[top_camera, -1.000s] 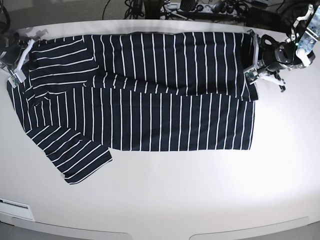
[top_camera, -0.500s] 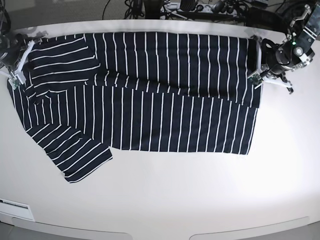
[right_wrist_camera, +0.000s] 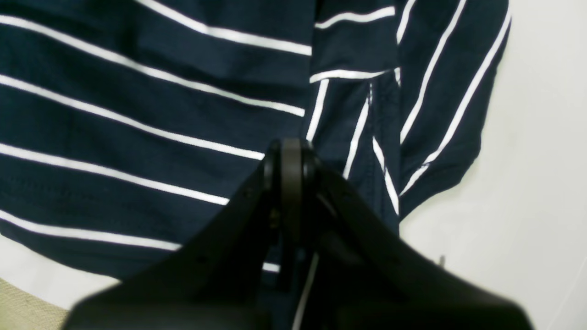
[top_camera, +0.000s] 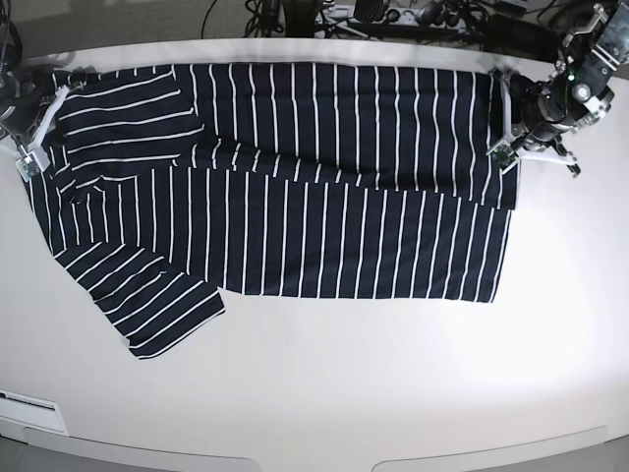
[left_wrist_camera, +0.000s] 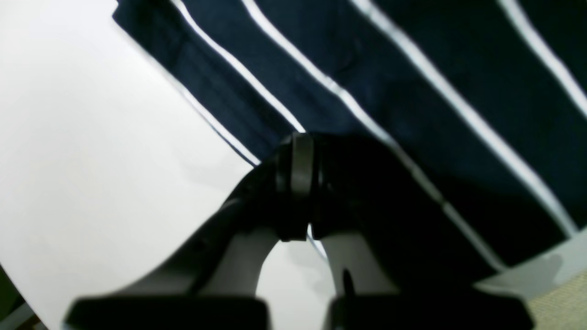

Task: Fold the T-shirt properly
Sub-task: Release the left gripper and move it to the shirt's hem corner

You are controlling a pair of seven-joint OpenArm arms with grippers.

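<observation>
While the T-shirt (top_camera: 295, 197) lies spread across the white table (top_camera: 344, 393), its far long edge doubled over toward the middle, I should move both ends evenly so the fold stays straight and the soft striped cloth doesn't bunch. My left gripper (top_camera: 508, 147) is pinched tight on one end, apparently on the hem, and my right gripper (top_camera: 34, 138) is clamped on the sleeve end.

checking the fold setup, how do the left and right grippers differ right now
The left gripper pinches the T-shirt at its plain straight edge; the right gripper pinches it at the sleeve end, by seams and bunched folds. In the base view the left gripper sits on the right, the right gripper on the left. Both are shut on the fabric, near the table's far side.
</observation>
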